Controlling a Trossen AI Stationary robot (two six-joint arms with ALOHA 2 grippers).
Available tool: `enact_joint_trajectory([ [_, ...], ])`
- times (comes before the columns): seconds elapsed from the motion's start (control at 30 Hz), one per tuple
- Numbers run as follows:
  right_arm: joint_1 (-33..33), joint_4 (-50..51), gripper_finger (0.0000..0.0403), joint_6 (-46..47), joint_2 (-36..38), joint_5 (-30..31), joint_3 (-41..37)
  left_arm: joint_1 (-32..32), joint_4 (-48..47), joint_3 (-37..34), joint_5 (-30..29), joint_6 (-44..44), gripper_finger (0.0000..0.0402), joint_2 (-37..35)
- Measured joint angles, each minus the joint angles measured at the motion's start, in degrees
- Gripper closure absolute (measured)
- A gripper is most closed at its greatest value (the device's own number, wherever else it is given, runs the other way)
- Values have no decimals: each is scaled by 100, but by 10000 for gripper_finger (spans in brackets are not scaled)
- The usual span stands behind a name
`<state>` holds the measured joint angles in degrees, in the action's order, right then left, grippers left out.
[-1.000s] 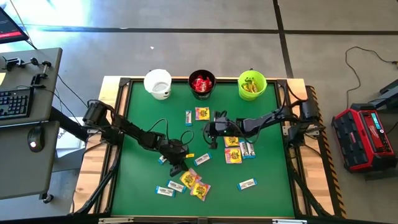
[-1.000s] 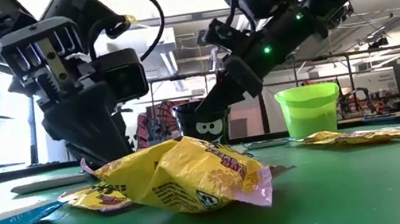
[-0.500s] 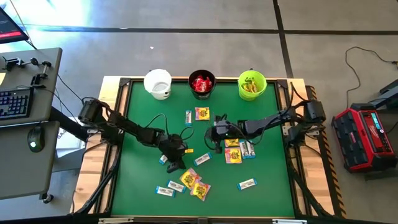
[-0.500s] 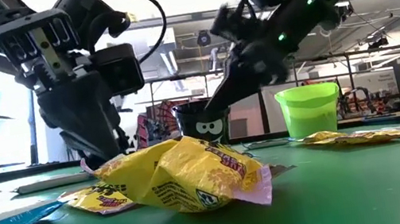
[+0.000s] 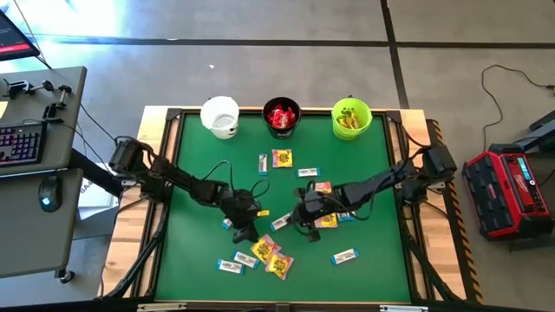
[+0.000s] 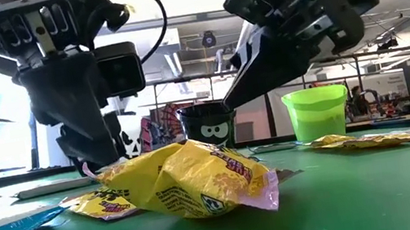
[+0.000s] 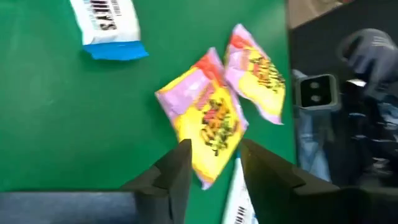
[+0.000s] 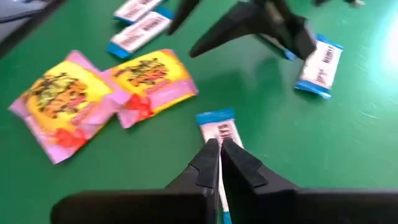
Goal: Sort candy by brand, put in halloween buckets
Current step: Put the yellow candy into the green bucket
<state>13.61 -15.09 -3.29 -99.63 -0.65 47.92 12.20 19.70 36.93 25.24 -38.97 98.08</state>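
Note:
Candy lies scattered on the green table [image 5: 199, 173]: yellow-and-pink packets [image 5: 267, 253] and white-and-blue bars [image 5: 344, 256]. At the far edge stand the white bucket [image 5: 220, 115], the black bucket [image 5: 281, 117] with red candy inside, and the lime green bucket [image 5: 351, 119] with yellow candy inside. My left gripper [image 7: 214, 163] is open, its fingers standing on either side of the near end of a yellow-and-pink packet [image 7: 208, 121] that lies flat. My right gripper [image 8: 219, 148] is shut, its tips over a white-and-blue bar [image 8: 217, 127] near the table's middle. My left gripper's fingers [image 7: 180, 165] flank the yellow-and-pink packet's end [image 7: 210, 163], slanting down; I cannot tell whether they touch it. My right gripper's shut fingertips [image 8: 211, 152] slant down over the white-and-blue bar, lying along it. The bar lies flat on the table, and I cannot tell whether the tips touch it.
More packets [image 5: 282, 158] and bars [image 5: 263, 163] lie toward the far side, and two bars [image 5: 230, 265] lie near the front left. The two arms stand close together at the table's middle. A desk with a keyboard [image 5: 22, 143] stands off the left side.
My right gripper has swung from the packets at the middle right toward the table's near edge, still shut, and now points at the white-and-blue bar beside my left gripper. The candy has not moved.

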Motion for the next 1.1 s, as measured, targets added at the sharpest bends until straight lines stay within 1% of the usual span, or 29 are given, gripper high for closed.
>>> enact_joint_trajectory([
  [0.13, 119, -2, 396, 161, 0, 222, 0, 152, -13, 27, -422, -196, 250, 0],
  [0.2, 181, -2, 396, 180, 0, 332, 0, 261, -187, 96, -762, -173, 244, 0],
  [0.27, 237, -2, 396, 170, 0, 464, 0, 357, -336, 160, -1111, -146, 242, 0],
  [0.4, 310, 0, 396, 138, -1, 500, 0, 508, -382, 321, -1580, -150, 240, 0],
  [0.53, 385, 0, 396, 102, -2, 503, 0, 620, -948, 547, -1989, -205, 240, 67],
  [0.6, 434, 1, 396, 41, -2, 501, 0, 657, -1101, 616, -1998, -305, 240, 162],
  [0.8, 548, 4, 396, 13, -2, 501, 0, 744, -1077, 915, -1985, -521, 240, 417],
  [0.93, 606, 0, 396, -60, -2, 502, 0, 744, -1121, 974, -1985, -555, 240, 428],
  [1.03, 608, -2, 396, -61, -2, 502, 0, 744, -1330, 968, -1984, -672, 240, 431],
  [1.1, 605, -2, 396, -76, -4, 547, 0, 768, -1338, 973, -1894, -685, 240, 428],
])
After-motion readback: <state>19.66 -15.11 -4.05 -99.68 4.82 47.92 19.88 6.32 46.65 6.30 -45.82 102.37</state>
